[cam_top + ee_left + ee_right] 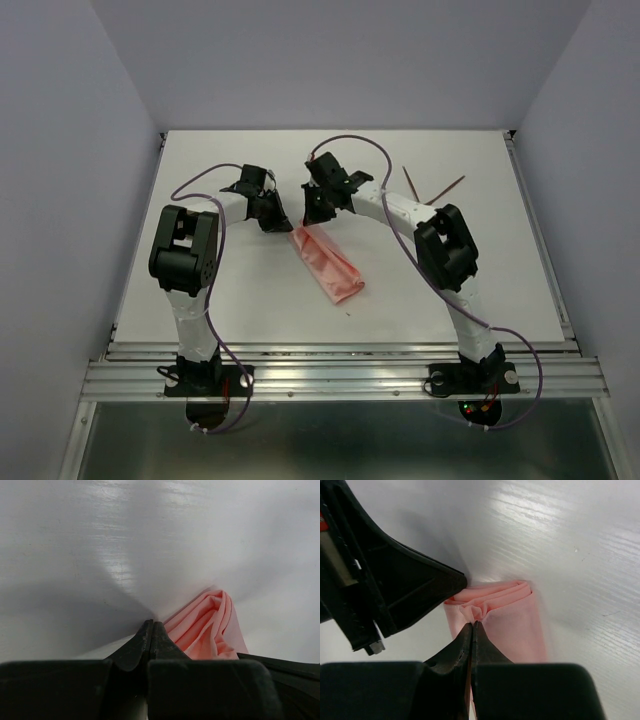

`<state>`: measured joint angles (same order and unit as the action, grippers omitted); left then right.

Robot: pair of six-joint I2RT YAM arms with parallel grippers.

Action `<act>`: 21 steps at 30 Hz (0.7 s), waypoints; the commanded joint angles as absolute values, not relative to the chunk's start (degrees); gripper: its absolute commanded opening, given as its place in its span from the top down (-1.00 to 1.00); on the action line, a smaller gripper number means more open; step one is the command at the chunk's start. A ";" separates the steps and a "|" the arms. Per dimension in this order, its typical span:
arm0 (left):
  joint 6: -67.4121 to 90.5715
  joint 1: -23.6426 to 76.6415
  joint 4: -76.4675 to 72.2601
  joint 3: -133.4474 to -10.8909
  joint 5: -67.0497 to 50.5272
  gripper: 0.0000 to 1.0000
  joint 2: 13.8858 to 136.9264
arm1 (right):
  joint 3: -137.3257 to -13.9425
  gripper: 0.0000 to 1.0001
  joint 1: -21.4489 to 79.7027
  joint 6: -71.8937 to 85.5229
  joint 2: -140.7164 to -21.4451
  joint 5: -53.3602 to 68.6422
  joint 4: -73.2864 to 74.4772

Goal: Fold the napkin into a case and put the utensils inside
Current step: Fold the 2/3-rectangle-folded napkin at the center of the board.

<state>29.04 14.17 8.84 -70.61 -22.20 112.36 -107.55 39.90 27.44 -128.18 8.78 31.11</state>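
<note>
The salmon-pink napkin (328,262) lies folded into a narrow oblong case in the middle of the table, slanting from far left to near right. Both grippers meet at its far end. My right gripper (472,624) is shut, with a small pucker of the napkin (505,620) pinched at its tips. My left gripper (152,625) is shut too, its tips on the table against the edge of the napkin (210,625); no cloth shows between its jaws. The utensils, two thin reddish-brown sticks (412,183) (447,187), lie at the far right, apart from the napkin.
The white table (220,300) ends in a metal rail along the near edge, where the arm bases (208,378) (470,378) are bolted. Purple cables (350,140) loop above the arms. Grey walls enclose the back and sides.
</note>
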 commanded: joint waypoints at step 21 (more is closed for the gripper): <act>29.44 14.94 8.61 -69.43 -22.94 1.00 109.86 | -105.30 0.99 42.63 34.63 -128.94 3.61 24.53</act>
<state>29.45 14.35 8.56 -70.46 -22.44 112.36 -107.39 42.41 33.23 -129.54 5.43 28.82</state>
